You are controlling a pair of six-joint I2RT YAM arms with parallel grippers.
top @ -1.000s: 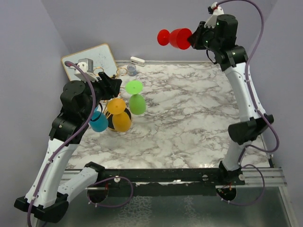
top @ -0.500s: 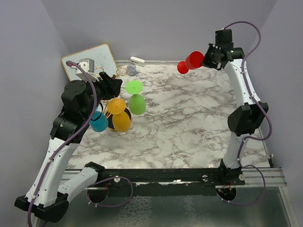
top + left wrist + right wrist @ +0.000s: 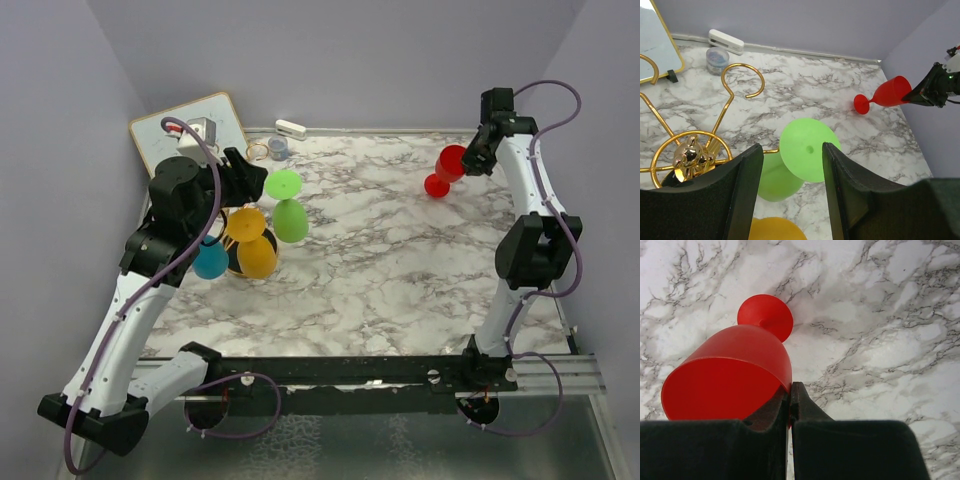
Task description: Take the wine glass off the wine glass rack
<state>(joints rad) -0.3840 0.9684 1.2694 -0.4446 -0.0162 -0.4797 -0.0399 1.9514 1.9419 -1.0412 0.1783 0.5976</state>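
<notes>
My right hand (image 3: 790,390) is clenched on the rim of the red wine glass (image 3: 735,365), which tilts foot-down over the marble counter (image 3: 400,250), well apart from the wine glass rack (image 3: 690,154). My left hand (image 3: 792,147) hangs released above the green wine glass (image 3: 807,160).

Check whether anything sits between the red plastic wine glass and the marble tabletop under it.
Nothing visible. The right gripper pinches the red plastic wine glass by its rim over bare marble tabletop.

Marble tabletop (image 3: 400,270) middle: left unobstructed | left: blocked by gold wire rack (image 3: 690,156), green plastic glass (image 3: 289,218) | far right: red plastic glass (image 3: 445,170)
</notes>
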